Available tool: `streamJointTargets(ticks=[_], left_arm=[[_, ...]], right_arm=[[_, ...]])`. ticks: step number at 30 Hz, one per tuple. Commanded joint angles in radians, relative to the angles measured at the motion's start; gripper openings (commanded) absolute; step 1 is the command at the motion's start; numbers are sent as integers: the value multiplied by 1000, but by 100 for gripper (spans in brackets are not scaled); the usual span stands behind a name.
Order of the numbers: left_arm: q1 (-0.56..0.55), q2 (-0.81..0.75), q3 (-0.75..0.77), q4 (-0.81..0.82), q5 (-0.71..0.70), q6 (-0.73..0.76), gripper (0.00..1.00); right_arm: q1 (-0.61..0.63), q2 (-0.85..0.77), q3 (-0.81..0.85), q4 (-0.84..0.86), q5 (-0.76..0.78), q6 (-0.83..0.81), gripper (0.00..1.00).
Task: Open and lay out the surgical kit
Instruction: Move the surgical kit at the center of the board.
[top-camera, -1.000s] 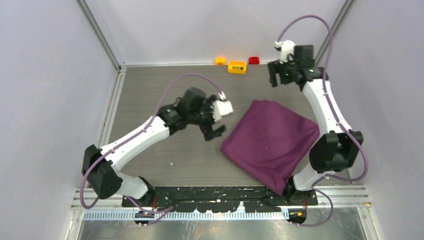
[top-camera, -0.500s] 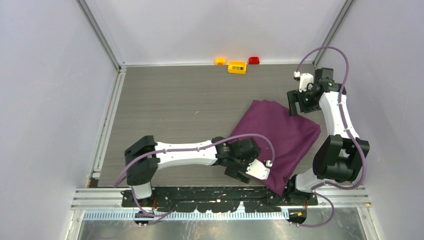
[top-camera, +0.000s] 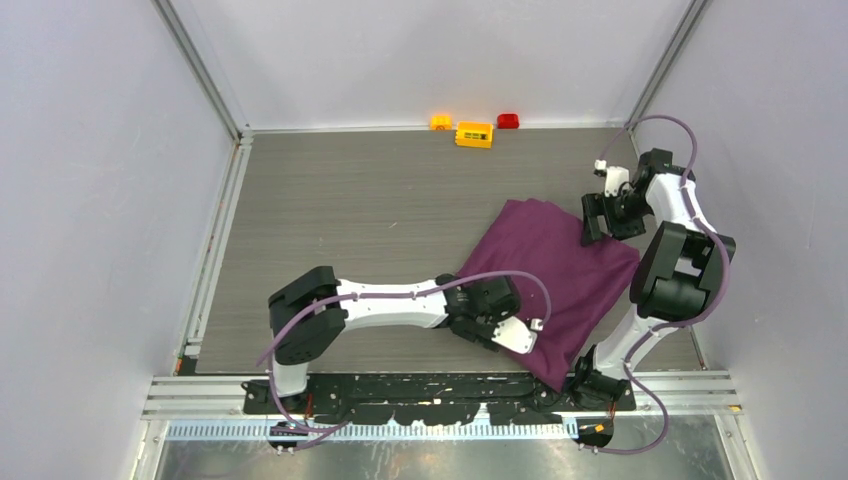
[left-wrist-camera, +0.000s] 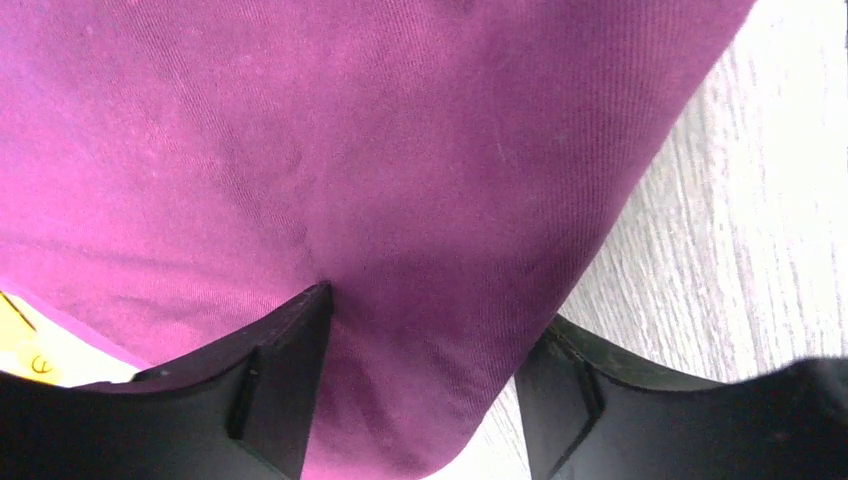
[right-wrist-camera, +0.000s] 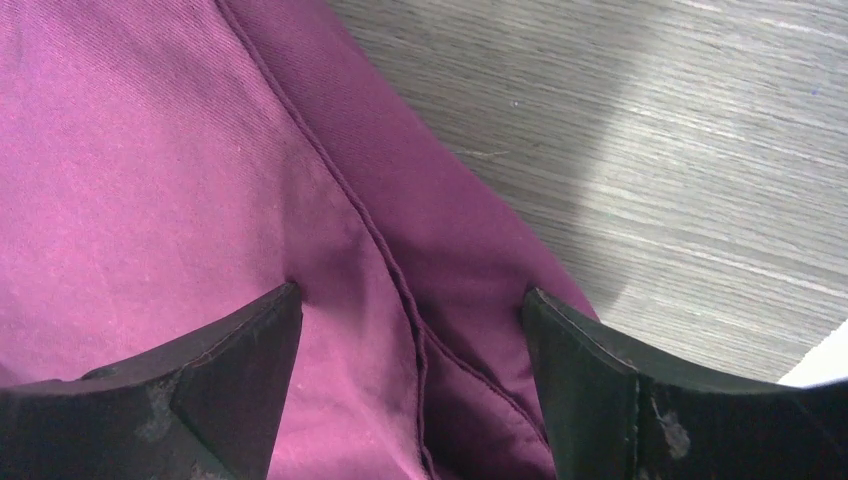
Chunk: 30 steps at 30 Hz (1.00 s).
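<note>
The big grey wooden table (top-camera: 350, 200) has pale walls (top-camera: 100, 200) on its left, far and right sides. The whole left half of the table is bare, so there is lots of room there. The right side is tight, as the right arm stands close to the wall.

The large dark-purple cloth (top-camera: 555, 275) lies folded on the right half of the table. One corner points to the near edge, by the arm bases. Nothing from inside it shows.

The left arm lies low across the table. The left claw (left-wrist-camera: 435, 320) is at the near left edge of the cloth. A rounded bit of that edge sits between its two black fingers (left-wrist-camera: 290, 370). They are apart, but I cannot tell if they squeeze the cloth.

The right claw (right-wrist-camera: 410, 292) is at the far right edge of the cloth. It is wide open. The stitched hem runs between its fingers, with bare table just past it.

A yellow toy brick (top-camera: 474, 134), a small orange one (top-camera: 441, 122) and a small red one (top-camera: 508, 121) sit by the far wall, well apart from the cloth.
</note>
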Motion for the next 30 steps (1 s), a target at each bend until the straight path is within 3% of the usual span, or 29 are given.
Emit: streamJointTargets(ticks=[1, 5, 13, 25, 30], left_arm=[[78, -21, -14, 22, -72, 2, 62], [138, -36, -53, 37, -79, -10, 56], [312, -87, -164, 115, -101, -37, 55], [651, -29, -94, 202, -83, 33, 55], [751, -15, -47, 209, -78, 99, 65]], right_arm=[[2, 22, -8, -26, -101, 3, 84], [2, 14, -36, -20, -132, 20, 80], [24, -48, -114, 59, -221, 118, 80], [214, -78, -137, 296, -239, 347, 81], [240, -55, -129, 366, -255, 421, 81]])
